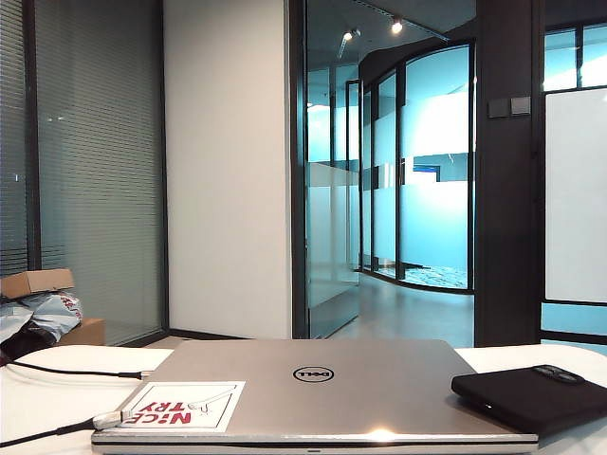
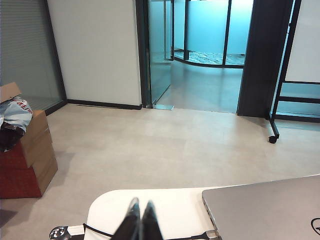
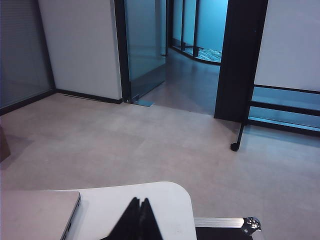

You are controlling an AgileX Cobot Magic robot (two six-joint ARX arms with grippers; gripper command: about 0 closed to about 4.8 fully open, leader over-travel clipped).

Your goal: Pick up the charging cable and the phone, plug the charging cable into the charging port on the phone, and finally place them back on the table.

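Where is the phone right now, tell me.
In the exterior view the phone lies on the right, its edge overlapping the closed Dell laptop's right corner; neither tool touches it.

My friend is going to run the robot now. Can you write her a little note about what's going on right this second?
Left tool: shut, holding nothing, above the table's left edge.
Right tool: shut, holding nothing, above the table's right edge.
Phone: lies flat on the laptop's right side, partly overhanging.
Cable: on the table at the left, its silver tip resting on the laptop's left front corner by the sticker.
Done: nothing yet; cable and phone are apart.
Left: pick up both, plug the cable into the phone's port, set them back on the table.
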